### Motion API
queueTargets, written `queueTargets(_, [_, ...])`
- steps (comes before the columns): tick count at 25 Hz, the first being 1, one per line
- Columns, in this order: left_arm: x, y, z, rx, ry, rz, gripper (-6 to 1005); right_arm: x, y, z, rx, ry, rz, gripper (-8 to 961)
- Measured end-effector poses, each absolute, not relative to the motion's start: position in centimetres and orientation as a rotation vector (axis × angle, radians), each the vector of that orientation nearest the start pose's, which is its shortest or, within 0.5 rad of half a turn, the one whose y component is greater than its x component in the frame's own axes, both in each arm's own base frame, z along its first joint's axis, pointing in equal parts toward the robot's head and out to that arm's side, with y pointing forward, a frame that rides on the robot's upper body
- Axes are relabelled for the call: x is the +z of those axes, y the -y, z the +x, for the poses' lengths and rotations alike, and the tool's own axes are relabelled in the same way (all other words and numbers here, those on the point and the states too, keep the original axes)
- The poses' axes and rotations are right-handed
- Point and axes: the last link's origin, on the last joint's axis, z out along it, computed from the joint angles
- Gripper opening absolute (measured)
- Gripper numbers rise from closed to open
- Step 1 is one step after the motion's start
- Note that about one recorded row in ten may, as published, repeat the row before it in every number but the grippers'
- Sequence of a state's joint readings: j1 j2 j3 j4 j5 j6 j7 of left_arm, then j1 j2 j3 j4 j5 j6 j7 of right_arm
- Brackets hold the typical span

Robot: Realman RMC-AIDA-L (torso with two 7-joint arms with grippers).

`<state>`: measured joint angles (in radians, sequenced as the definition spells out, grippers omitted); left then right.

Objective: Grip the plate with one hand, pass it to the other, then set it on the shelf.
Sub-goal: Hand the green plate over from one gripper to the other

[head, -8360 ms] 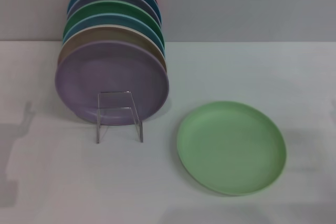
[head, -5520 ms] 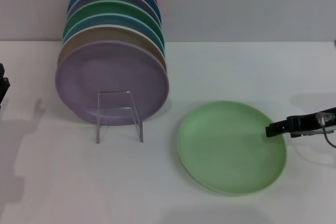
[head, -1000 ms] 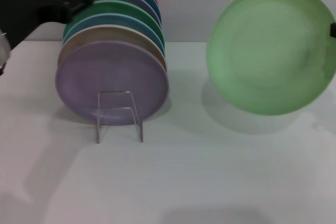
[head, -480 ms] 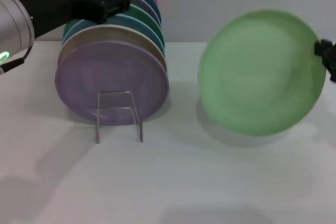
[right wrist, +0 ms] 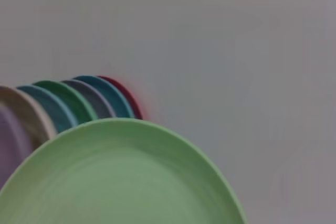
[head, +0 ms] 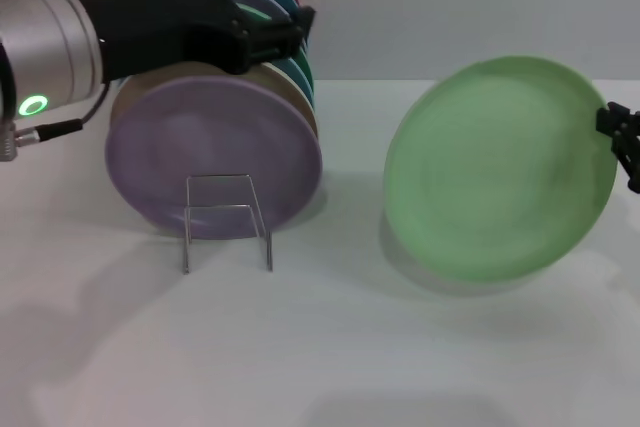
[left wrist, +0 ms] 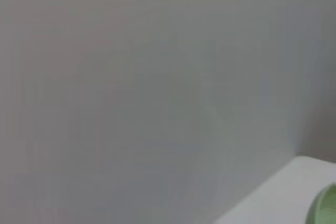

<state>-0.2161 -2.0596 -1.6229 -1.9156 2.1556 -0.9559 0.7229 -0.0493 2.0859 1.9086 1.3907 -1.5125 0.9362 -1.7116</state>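
The pale mint-green plate (head: 500, 167) is held up off the table, tilted on edge with its face toward me, at the right. My right gripper (head: 622, 142) is shut on its right rim, and only its black fingertips show at the picture's edge. The plate fills the lower part of the right wrist view (right wrist: 121, 177), and a sliver of it shows in the left wrist view (left wrist: 326, 208). My left gripper (head: 295, 32), black with a silver wrist and green light, reaches rightward in front of the stacked plates, open and empty, well apart from the plate. The wire shelf (head: 228, 222) stands at the left.
Several coloured plates stand on edge in the shelf, a lilac plate (head: 215, 157) in front; they also show in the right wrist view (right wrist: 79, 98). The white table (head: 330, 347) lies before a grey wall.
My left arm has swung in from the left and reached rightward across the stacked plates. My right gripper has lowered the plate a little, still raised.
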Motion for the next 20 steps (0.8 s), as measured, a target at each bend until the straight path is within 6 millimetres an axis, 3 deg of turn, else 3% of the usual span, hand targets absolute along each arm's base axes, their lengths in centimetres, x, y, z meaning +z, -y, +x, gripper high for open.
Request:
queueTargets(6, [5.5, -33.3, -8.6, -0.478, 0.379, -2.394, 759, 7.2, -30.0, 27.1, 0.485, -0.319, -2.138, 15])
queueTargets(20, [3.3, -33.5, -8.7, -0.373, 0.402, -2.549, 757, 7.0, -30.4, 26.4, 0.494, -0.277, -2.155, 14])
